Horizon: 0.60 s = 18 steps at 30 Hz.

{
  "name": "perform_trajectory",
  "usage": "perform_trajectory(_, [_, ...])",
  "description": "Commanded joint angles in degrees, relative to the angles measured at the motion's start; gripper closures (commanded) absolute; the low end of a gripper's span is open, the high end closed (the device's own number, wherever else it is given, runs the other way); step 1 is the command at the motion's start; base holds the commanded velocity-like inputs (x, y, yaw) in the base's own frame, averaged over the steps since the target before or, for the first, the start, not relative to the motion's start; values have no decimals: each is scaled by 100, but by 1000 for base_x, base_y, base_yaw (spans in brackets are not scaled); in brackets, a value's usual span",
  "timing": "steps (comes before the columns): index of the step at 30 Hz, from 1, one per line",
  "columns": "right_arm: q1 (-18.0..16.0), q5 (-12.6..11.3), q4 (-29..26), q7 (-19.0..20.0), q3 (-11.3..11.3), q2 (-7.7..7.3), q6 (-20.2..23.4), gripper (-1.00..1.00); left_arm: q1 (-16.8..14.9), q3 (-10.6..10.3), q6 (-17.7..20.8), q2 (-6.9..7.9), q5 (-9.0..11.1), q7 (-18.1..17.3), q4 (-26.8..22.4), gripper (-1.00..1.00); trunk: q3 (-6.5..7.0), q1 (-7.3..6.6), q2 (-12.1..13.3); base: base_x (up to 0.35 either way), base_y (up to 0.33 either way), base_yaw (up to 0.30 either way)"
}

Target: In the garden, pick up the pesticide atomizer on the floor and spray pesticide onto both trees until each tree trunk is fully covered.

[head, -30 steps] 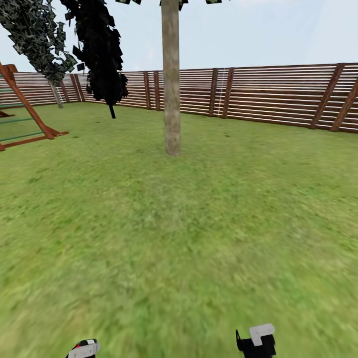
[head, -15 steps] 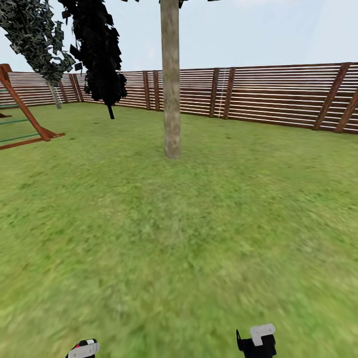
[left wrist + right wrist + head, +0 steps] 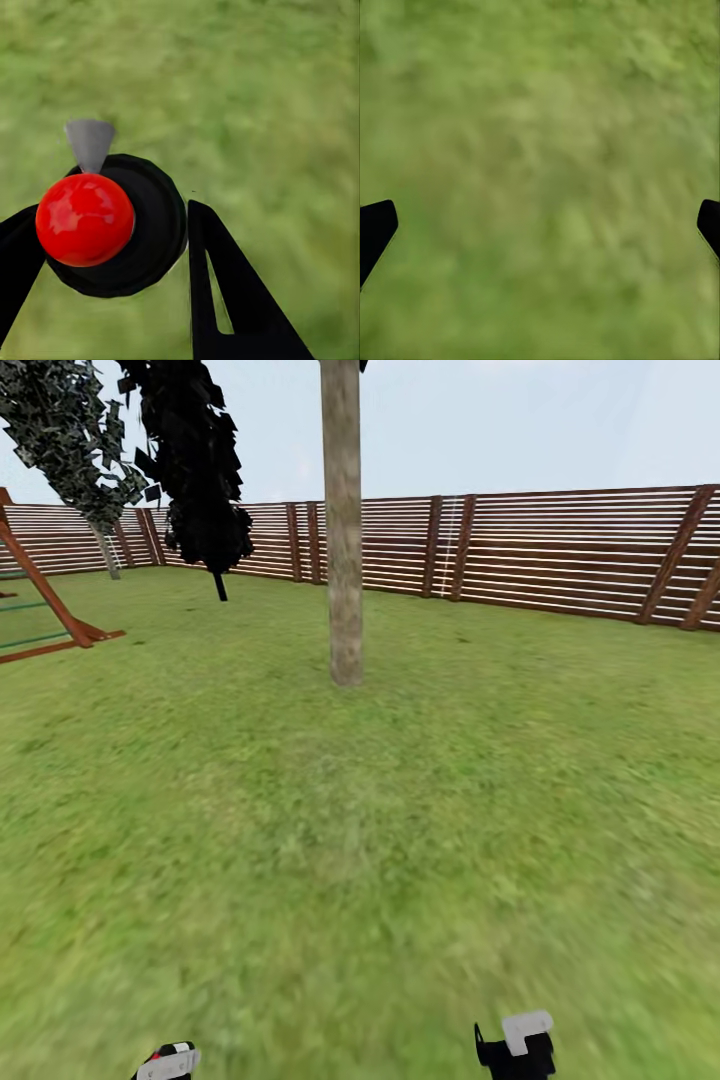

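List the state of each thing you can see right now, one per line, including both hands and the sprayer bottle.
left hand: shut on the pesticide atomizer, over grass
pesticide atomizer: held between the left fingers, red top toward the camera
right hand: open, holding nothing, over grass
tree trunk: upright on the lawn ahead, bark pale and bare
wooden fence: standing, unbroken behind the trunk

Open lawn (image 3: 400, 840) ahead, nothing lying on it. Tree trunk (image 3: 344, 530) stands alone, free grass all round its base. Black cone tree (image 3: 200, 470) and wooden frame (image 3: 50, 610) off left; slat fence (image 3: 560, 550) closes the far side.
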Motion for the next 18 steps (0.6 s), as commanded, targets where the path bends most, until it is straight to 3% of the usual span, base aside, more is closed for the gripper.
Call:
perform_trajectory(1, [0,0,0,0,0,0,1,-100,0,1,3,0,0,-1,-1,100,0,0,0,338,0,0])
perform_trajectory(18, [0,-1,14,0,0,1,1,-100,0,1,-3,0,0,-1,-1,100,0,0,0,338,0,0])
